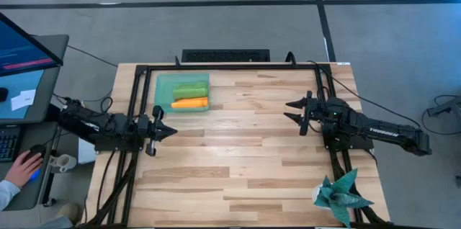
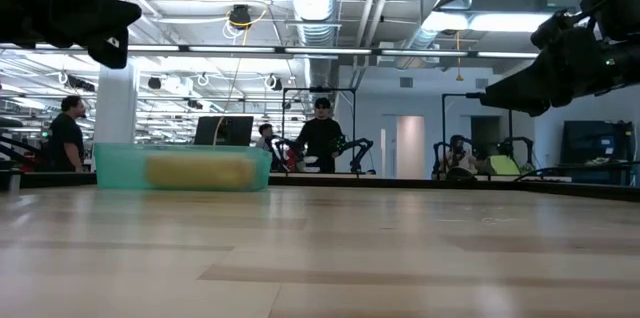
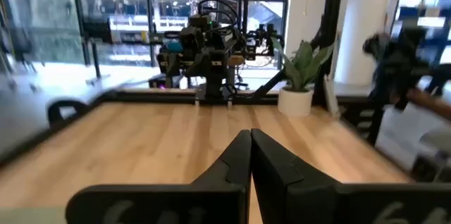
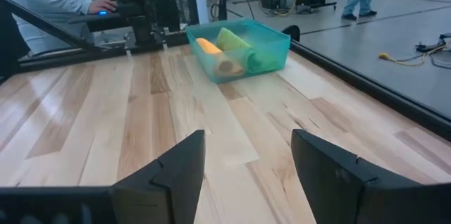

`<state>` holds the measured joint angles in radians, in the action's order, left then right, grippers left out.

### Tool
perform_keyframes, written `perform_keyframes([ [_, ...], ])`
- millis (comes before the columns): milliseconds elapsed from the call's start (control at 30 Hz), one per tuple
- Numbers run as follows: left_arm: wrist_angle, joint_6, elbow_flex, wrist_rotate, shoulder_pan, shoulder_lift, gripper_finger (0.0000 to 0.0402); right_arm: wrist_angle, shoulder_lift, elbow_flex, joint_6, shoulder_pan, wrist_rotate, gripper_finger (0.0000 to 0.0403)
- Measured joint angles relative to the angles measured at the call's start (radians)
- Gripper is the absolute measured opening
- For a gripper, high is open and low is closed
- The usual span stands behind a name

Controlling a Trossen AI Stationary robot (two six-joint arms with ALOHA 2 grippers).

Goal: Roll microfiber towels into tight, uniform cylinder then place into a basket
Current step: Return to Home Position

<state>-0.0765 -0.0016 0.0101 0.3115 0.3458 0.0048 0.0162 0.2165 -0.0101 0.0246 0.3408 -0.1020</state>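
Note:
The mint-green basket [image 1: 182, 93] stands at the table's far left, and in the right wrist view [image 4: 243, 48] too. In it lie two rolled microfiber towels side by side: the lime green one [image 1: 190, 90] toward the far edge, the orange one [image 1: 189, 103] toward the near edge. My left gripper [image 1: 171, 132] hovers shut at the left side, just near of the basket, pointing level toward the right. My right gripper [image 1: 290, 109] hovers open at the right side, pointing toward the left, with nothing between its fingers.
A green leafy plant in a white pot stands at the table's near right corner. Black rails [image 1: 230, 65] run along the far edge and both sides. A person's hand [image 1: 25, 164] rests at a desk left of the table.

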Motion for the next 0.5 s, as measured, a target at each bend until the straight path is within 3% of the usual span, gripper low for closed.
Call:
perform_keyframes([
  [233,0.000,-0.165,-0.001,0.000,0.000,0.000,0.0000,0.000,0.000,0.000,0.001,0.000,0.000,0.0233],
  [500,0.000,-0.168,-0.002,0.000,0.000,0.000,0.0000,0.000,0.000,0.000,0.001,0.000,0.002,0.0233],
])
